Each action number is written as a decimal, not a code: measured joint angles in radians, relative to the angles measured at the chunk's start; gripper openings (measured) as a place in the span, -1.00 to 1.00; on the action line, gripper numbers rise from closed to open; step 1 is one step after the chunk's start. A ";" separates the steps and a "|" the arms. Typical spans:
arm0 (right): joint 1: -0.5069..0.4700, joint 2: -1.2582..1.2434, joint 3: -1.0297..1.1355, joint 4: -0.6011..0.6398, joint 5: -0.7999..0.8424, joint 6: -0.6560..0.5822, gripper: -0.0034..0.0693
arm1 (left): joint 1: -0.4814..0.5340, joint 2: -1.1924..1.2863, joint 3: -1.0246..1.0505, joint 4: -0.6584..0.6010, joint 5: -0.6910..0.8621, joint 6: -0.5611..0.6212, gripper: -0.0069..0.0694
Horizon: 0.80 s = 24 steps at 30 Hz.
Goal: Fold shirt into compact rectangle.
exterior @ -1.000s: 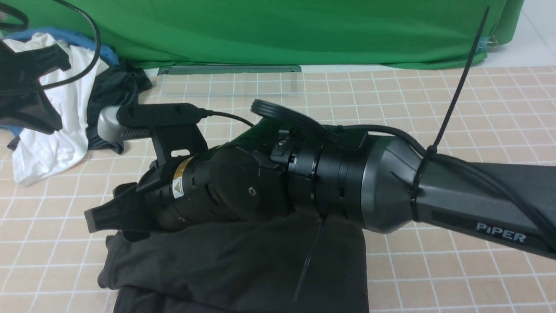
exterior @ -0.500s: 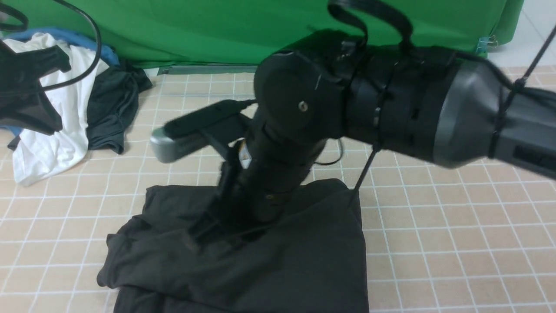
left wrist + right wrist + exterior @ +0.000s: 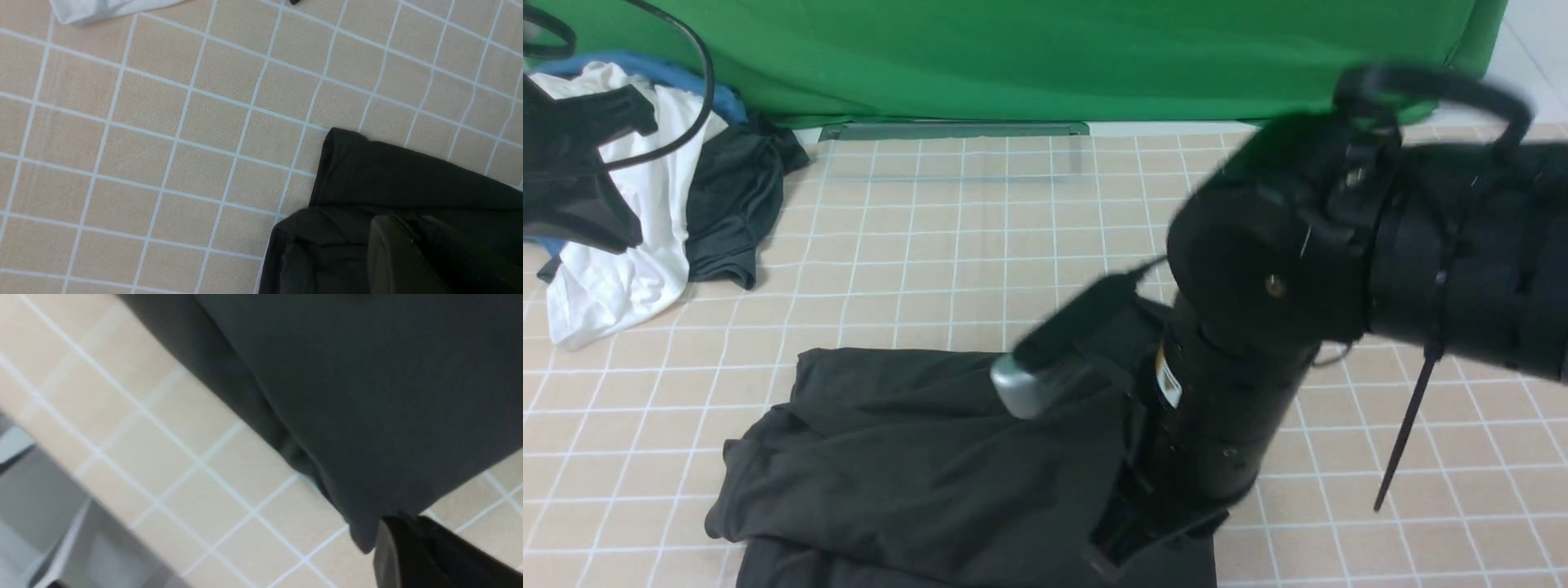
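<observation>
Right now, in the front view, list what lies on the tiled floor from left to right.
White garment → small dark grey garment → folded black shirt → right gripper, shut at the shirt's right edge.

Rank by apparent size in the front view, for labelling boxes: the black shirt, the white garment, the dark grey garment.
1. black shirt, largest, though nearest the camera and partly behind the right arm.
2. white garment.
3. dark grey garment, smallest; both are partly hidden, so their order is uncertain.

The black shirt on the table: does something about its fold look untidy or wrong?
Yes. The shirt is no clean rectangle: its left edge is rumpled and bulges outward, with layers showing unevenly. The right gripper is down at its right corner.
</observation>
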 joint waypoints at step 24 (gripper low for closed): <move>-0.190 -0.201 0.327 0.031 -0.311 0.059 -0.83 | 0.000 0.000 0.000 0.000 0.001 0.000 -0.78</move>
